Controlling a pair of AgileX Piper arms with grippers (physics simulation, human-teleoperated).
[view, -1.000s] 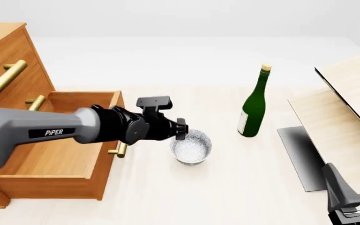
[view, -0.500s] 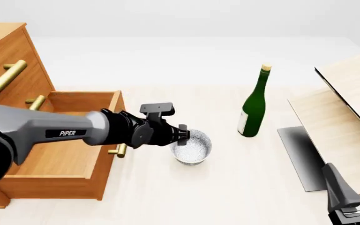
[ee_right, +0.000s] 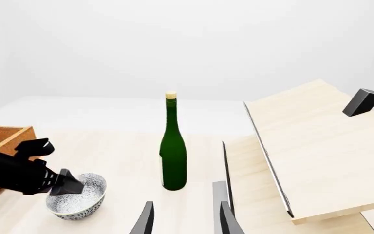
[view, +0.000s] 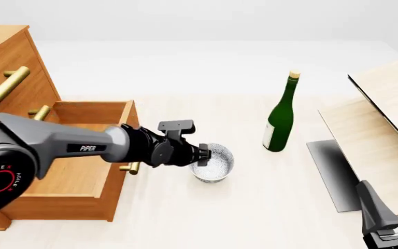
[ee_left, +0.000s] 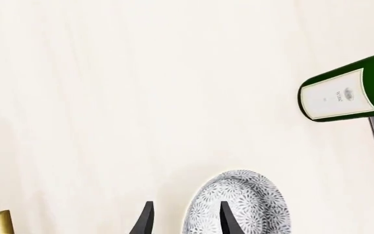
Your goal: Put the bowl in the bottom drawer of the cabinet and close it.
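The bowl [view: 211, 162] sits upright on the worktop [view: 268, 207], directly at the tips of the left end effector [view: 204, 153] and just beside the front corner of the bottom drawer [view: 68, 171], which stands pulled out of the cabinet [view: 5, 67] behind that arm. In the left wrist view the end effector's two fingers [ee_left: 225, 219] are spread apart, one outside the bowl's near wall and the other over its inside, so the rim [ee_left: 196, 214] lies between them. It is released, with nothing gripped. The step in hand looks like a pinch on the rim.

The risks come mostly from that thin hold. If the fingers close too near the lip, the bowl may slip out or tip as it lifts. If they come down unevenly, they could push it along the worktop, away from the arm. The brass handle [view: 134, 166] on the drawer front lies close beside the wrist, so a swing toward the drawer may clip it.

Beyond the bowl, the green bottle [view: 281, 116] stands well apart on the far side. The right end effector [ee_right: 183, 219] hangs released and empty, near the pale boards [ee_right: 304, 146], well clear of the work.
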